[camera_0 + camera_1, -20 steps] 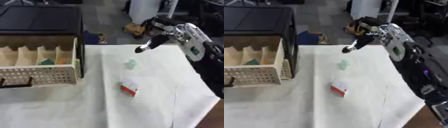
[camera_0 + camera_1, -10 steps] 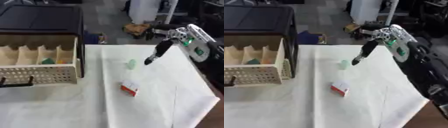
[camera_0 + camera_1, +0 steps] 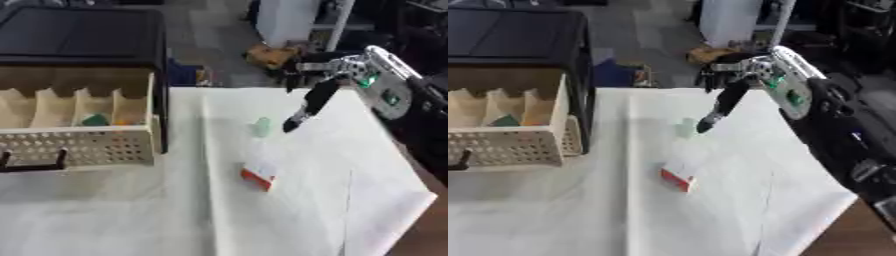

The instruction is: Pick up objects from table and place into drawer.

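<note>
Just beside the green object [image 3: 262,126], right hand [image 3: 308,102] points fingers downward.

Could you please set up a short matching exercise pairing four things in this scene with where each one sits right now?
Things:
1. pale green object
2. red and white box
3. drawer
4. right hand

Places:
A. pulled open at the table's left, with small items in its compartments
B. just right of the pale green object, fingers pointing down
C. on the cloth, nearer the camera than the pale green object
D. mid-cloth, beside the fingertips

Pairs: 1-D, 2-C, 3-A, 4-B
</note>
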You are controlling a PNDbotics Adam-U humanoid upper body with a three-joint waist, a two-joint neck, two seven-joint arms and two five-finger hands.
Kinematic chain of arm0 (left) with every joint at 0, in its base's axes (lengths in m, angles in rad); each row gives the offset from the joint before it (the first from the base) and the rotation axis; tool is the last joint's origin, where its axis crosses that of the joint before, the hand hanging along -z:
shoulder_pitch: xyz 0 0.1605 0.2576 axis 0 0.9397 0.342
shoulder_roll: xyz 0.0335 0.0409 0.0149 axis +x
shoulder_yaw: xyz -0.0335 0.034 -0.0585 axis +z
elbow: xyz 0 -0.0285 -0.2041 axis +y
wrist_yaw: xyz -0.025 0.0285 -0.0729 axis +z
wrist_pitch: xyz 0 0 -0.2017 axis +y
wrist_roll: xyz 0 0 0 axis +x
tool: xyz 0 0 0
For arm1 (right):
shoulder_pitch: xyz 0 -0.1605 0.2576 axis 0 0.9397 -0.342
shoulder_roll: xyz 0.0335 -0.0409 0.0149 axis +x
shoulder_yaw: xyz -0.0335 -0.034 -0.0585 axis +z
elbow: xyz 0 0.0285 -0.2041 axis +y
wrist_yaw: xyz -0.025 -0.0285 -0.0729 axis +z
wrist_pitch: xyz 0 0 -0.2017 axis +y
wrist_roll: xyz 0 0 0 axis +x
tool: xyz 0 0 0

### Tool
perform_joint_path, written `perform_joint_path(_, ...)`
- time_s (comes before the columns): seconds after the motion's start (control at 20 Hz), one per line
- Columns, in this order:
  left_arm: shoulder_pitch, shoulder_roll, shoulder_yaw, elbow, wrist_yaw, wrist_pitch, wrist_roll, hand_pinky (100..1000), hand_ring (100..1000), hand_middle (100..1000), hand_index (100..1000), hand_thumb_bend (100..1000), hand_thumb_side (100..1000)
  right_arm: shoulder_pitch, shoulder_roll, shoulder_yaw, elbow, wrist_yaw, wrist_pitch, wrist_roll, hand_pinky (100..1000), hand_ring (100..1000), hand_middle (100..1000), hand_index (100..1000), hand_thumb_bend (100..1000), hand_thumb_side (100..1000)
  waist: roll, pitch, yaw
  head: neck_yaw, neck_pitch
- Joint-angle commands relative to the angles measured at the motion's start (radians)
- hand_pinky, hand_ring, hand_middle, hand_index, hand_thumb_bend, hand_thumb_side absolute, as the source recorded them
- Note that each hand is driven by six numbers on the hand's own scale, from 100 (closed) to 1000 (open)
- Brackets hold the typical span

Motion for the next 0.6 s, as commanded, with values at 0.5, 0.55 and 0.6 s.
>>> perform_joint_path(0.5, -0.012, 0.001, 0.000, -0.012, 0.004, 0.020, -0.009, 547, 542, 594, 780, 108, 1000, -0.033, 0.027, 0.058, 0.048, -0.016, 0.059, 0.019, 769, 798, 636, 854, 783, 431, 0.002, -0.020, -0.003, -0.008, 0.005)
perform_joint_path(0.55, -0.012, 0.001, 0.000, -0.012, 0.005, 0.021, -0.010, 548, 541, 594, 779, 108, 1000, -0.032, 0.029, 0.060, 0.047, -0.016, 0.062, 0.017, 767, 796, 631, 852, 778, 436, 0.002, -0.020, -0.004, -0.008, 0.005)
perform_joint_path(0.6, -0.012, 0.000, 0.000, -0.012, 0.005, 0.022, -0.011, 548, 541, 594, 778, 108, 1000, -0.030, 0.031, 0.061, 0.046, -0.017, 0.067, 0.014, 766, 795, 626, 849, 774, 438, 0.002, -0.020, -0.004, -0.008, 0.005)
